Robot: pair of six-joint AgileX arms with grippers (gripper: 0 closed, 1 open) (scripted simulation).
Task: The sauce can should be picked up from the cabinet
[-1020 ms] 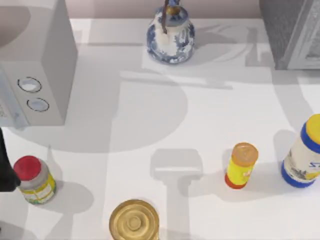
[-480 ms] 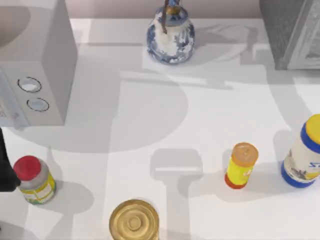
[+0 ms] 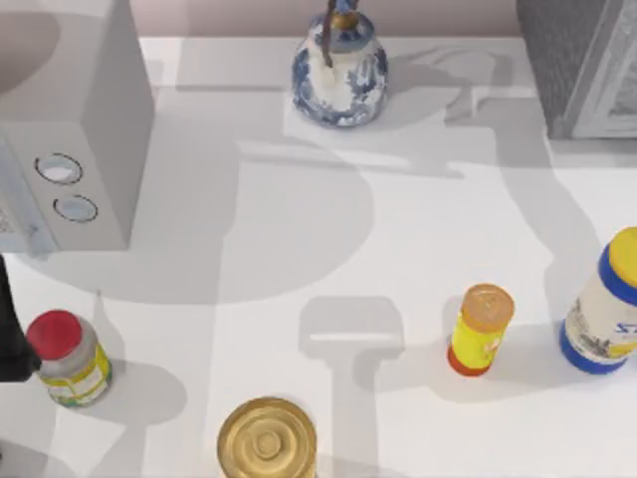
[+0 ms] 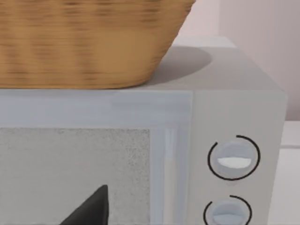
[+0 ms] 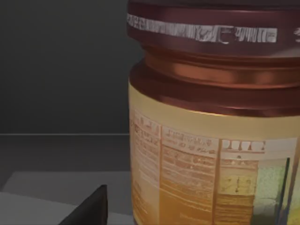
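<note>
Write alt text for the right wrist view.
A short can with a glossy dark maroon lid and tan-orange printed label stands close to the camera in a dim grey-walled space. One dark fingertip of the right gripper points toward it, not touching.

The white surface (image 3: 299, 259) carries a pale box with two round dials (image 3: 75, 149) at its left edge, a blue-and-white vase (image 3: 339, 72) at the back, and the dark grey speckled cabinet (image 3: 582, 62) at the back right corner. Along the front stand a red-capped jar (image 3: 68, 358), a gold-topped can (image 3: 267, 439), an orange-capped yellow bottle (image 3: 481, 329) and a blue-banded jar with a yellow lid (image 3: 607, 304), all apart from one another.
</note>
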